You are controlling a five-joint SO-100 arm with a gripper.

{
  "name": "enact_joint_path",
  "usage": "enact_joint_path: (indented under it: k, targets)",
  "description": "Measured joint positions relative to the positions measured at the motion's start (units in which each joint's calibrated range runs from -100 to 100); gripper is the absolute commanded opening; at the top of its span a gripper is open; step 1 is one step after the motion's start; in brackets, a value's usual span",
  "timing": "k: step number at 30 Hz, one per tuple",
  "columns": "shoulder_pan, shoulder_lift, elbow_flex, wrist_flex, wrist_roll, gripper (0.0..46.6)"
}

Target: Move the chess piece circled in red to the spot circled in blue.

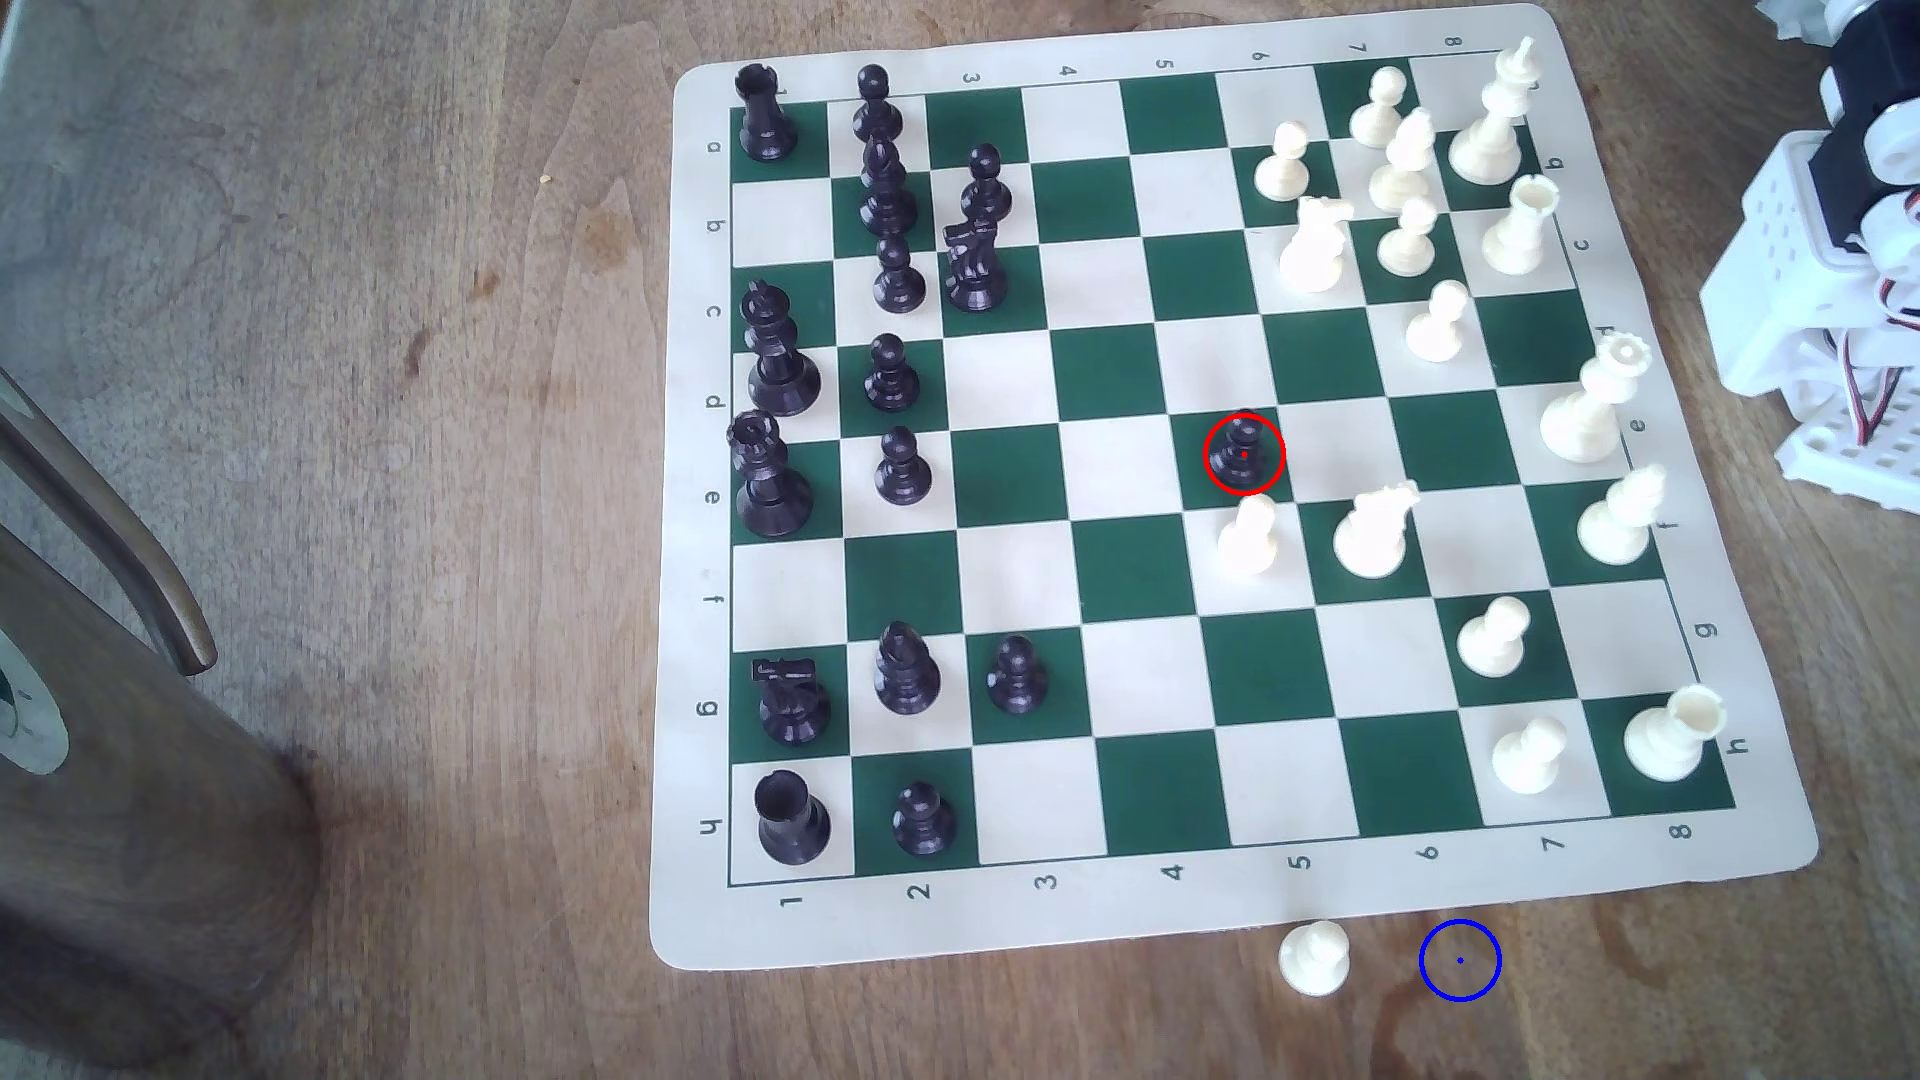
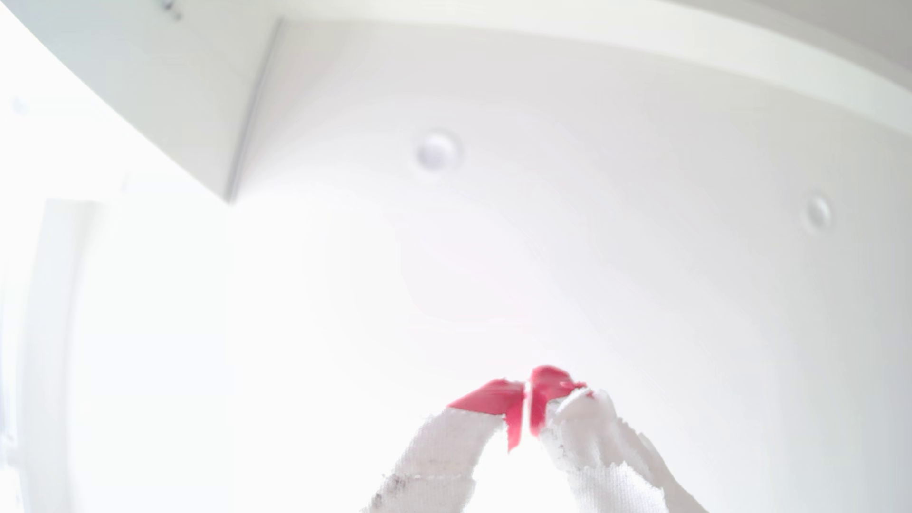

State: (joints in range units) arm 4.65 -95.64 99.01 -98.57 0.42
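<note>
Exterior view: black pawn (image 1: 1244, 453) mid-board, touching no neighbour | blue spot (image 1: 1460, 961) on near tabletop | gripper (image 2: 527, 402) pinched narrow, empty, raised | I'd open, descend vertically, avoiding white pawn (image 1: 1250, 534).

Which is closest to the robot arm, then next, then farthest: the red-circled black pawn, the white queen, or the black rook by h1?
1. white queen, board's right edge in the exterior view, beside the robot arm.
2. red-circled black pawn, mid-board.
3. black rook, the board's lower left corner.
</note>
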Motion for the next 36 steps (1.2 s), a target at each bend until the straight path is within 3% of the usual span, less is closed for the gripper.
enact_joint_path:
  k: [20, 29, 36]
  targets:
    - [0.0, 0.0, 0.1, -0.1, 0.0, 0.1]
    - [-3.3, 0.0, 0.1, 0.1, 0.0, 0.1]
    - [-4.4, 0.0, 0.1, 21.6, 1.6, 0.1]
